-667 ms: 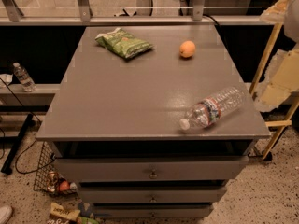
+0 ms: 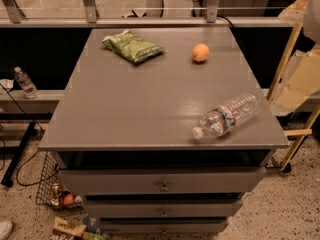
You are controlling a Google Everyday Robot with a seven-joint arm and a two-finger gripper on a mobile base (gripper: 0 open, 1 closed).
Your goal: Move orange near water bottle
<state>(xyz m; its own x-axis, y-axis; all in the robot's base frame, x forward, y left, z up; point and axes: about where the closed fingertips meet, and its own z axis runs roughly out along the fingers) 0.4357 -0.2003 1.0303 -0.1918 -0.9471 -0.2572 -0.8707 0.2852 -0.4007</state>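
Note:
The orange (image 2: 201,53) sits on the grey cabinet top (image 2: 150,99), toward the far right. The water bottle (image 2: 228,116) lies on its side near the front right corner, white cap pointing to the front left, its red, white and blue label band showing. The orange and the bottle are well apart, the orange farther back. The gripper is in view. A pale shape (image 2: 313,9) at the upper right edge is my gripper.
A green snack bag (image 2: 132,46) lies at the far left of the top. Drawers are below the front edge. A small clear bottle (image 2: 25,83) stands on a ledge to the left. A wire basket (image 2: 57,186) with clutter is on the floor. A wooden frame (image 2: 295,84) stands on the right.

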